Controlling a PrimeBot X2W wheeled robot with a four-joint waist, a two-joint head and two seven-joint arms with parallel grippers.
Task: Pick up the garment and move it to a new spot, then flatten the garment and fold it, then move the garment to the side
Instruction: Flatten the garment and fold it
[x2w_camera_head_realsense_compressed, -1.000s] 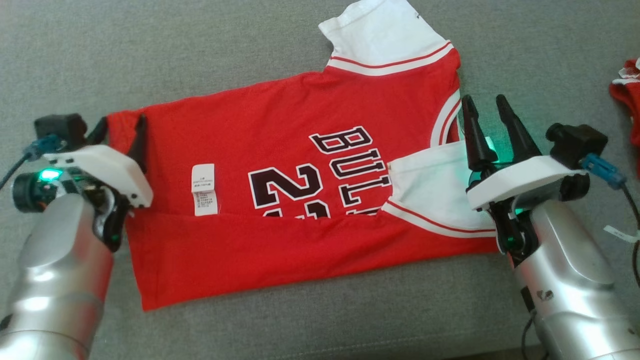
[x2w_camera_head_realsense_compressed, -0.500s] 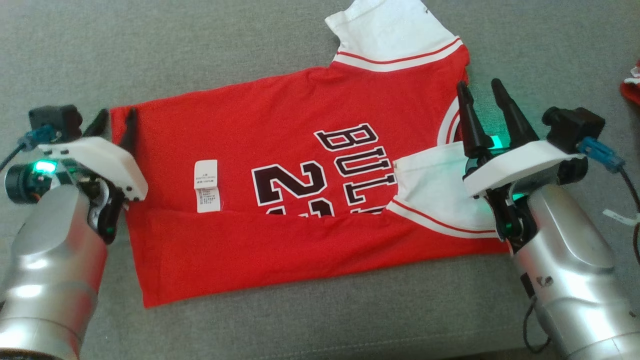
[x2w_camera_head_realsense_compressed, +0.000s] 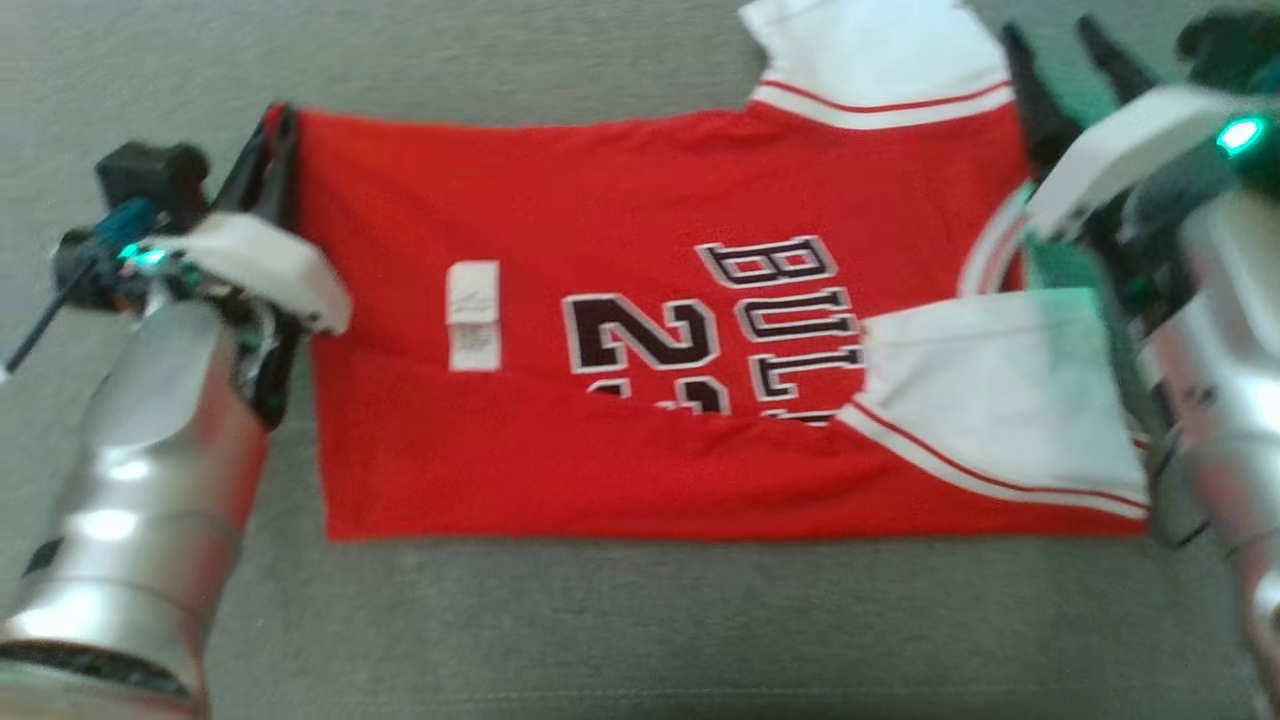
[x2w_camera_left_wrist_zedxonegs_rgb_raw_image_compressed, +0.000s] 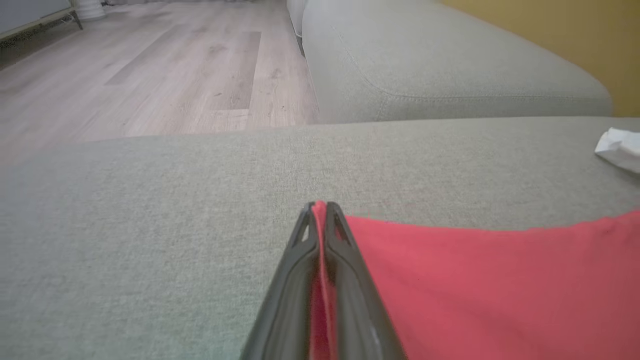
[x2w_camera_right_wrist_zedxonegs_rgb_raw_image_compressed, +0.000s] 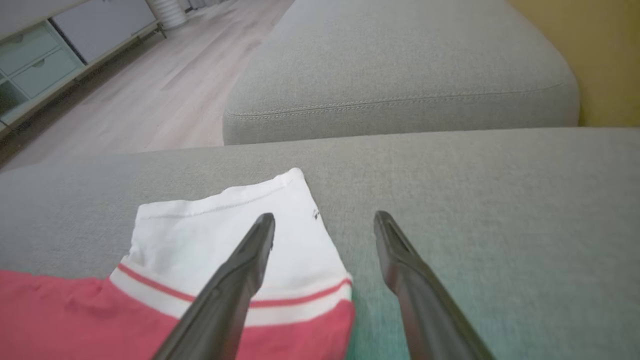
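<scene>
- Your left hand (x2w_camera_head_realsense_compressed: 280, 118) is pressed together on the far left corner of the shirt (x2w_camera_head_realsense_compressed: 640, 200), with red cloth pinched between its fingers. Make sure you have only that edge, not the sofa (x2w_camera_head_realsense_compressed: 600, 620) cover beneath.
- The shirt lies flat across the grey, coarse-woven sofa cushion. Its near edge is already folded up over the lower part of the number. The knit looks thin and limp, so it will likely sag if you lift it by one corner.
- The white care label (x2w_camera_head_realsense_compressed: 472, 315) and the black printed lettering (x2w_camera_head_realsense_compressed: 780, 300) mark the middle. Use them to judge where the next crease should run.
- The white sleeve (x2w_camera_right_wrist_zedxonegs_rgb_raw_image_compressed: 190, 235) at the far right is soft and loose, with a red-striped band.
- Your right hand (x2w_camera_right_wrist_zedxonegs_rgb_raw_image_compressed: 325, 216) is spread over that sleeve and holds nothing. I'd close it on the shoulder edge, then lift both corners level and together.
</scene>
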